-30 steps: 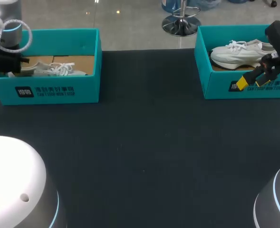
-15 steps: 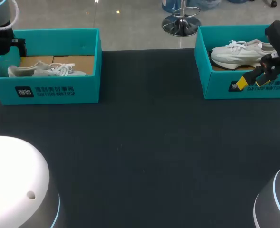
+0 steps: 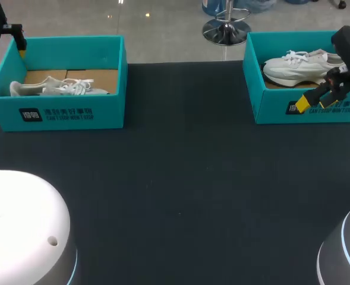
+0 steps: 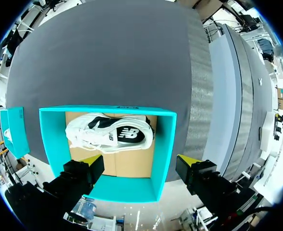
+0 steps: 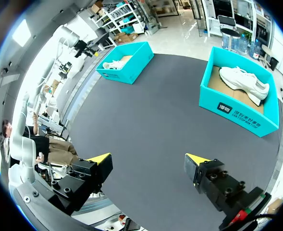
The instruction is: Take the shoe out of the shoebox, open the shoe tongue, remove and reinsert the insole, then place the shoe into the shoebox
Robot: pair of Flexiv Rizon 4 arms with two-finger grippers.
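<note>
The left gripper [image 4: 140, 160] hangs above the teal shoebox [image 4: 163, 144] with its fingers spread wide and nothing between them. The white shoe [image 4: 110, 136] lies on the box's cardboard floor, below and just ahead of the yellow tips. The right gripper [image 5: 147, 158] is likewise spread apart and empty, high over the dark table [image 5: 146, 120]. The other shoebox [image 5: 237, 113], holding a second shoe [image 5: 244, 83], sits well ahead of it, off to one side.

Bare dark grey table mat [image 3: 180, 178]
</note>
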